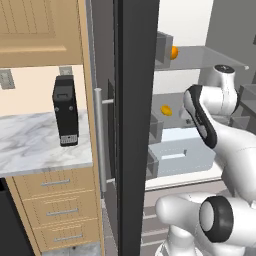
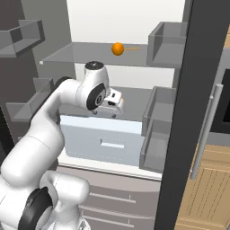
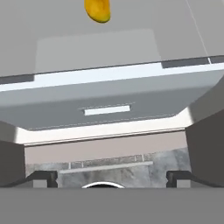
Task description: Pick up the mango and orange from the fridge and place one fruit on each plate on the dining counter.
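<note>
The fridge [image 1: 135,125] stands open, white inside. The orange [image 1: 173,52] [image 2: 117,49] rests on the upper grey shelf. On the shelf below lies the yellow-orange mango [image 1: 166,110] [image 3: 98,9], at the top edge of the hand view. My gripper [image 2: 112,110] [image 3: 111,179] hangs open and empty inside the fridge, over the steel lower drawer [image 3: 109,105] [image 2: 103,139], short of the mango and apart from it. The fingertips [image 3: 41,178] stand far apart. The plates and the dining counter are out of view.
The dark fridge door [image 2: 188,112] with its silver bar handle [image 1: 100,140] flanks the opening. Grey door bins [image 2: 157,130] jut in on the right. A marble wall counter [image 1: 30,145] with a black appliance [image 1: 65,110] and wooden drawers is at the left.
</note>
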Robot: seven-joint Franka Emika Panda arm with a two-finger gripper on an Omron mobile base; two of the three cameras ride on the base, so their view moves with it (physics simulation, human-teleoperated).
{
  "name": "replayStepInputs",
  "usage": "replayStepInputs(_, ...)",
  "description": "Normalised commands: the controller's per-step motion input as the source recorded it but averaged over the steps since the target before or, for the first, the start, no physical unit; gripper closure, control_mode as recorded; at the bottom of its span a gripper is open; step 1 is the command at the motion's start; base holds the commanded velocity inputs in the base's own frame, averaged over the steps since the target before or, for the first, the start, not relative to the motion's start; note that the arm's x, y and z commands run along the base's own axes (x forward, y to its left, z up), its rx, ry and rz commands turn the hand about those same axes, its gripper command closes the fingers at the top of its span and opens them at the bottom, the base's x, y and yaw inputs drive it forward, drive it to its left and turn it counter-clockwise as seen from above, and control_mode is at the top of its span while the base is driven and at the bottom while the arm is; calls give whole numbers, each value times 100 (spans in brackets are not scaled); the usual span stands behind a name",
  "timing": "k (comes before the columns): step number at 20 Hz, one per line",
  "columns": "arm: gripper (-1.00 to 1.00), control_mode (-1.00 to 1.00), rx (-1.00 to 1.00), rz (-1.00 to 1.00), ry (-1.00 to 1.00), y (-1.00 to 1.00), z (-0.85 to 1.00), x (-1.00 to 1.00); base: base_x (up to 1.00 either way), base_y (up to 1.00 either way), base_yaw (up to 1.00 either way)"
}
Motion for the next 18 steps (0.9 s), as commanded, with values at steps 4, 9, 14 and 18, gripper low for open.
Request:
replayStepInputs(4, -100, -100, 0, 7, 0, 0, -1, 3, 0, 0, 0)
replayStepInputs(9, -100, -100, -1, 8, -21, 10, -33, 15, 0, 0, 0)
replayStepInputs(14, -100, -100, -10, 9, -42, 35, -10, 12, 0, 0, 0)
replayStepInputs(18, -100, -100, -12, 2, -18, 32, 16, 16, 0, 0, 0)
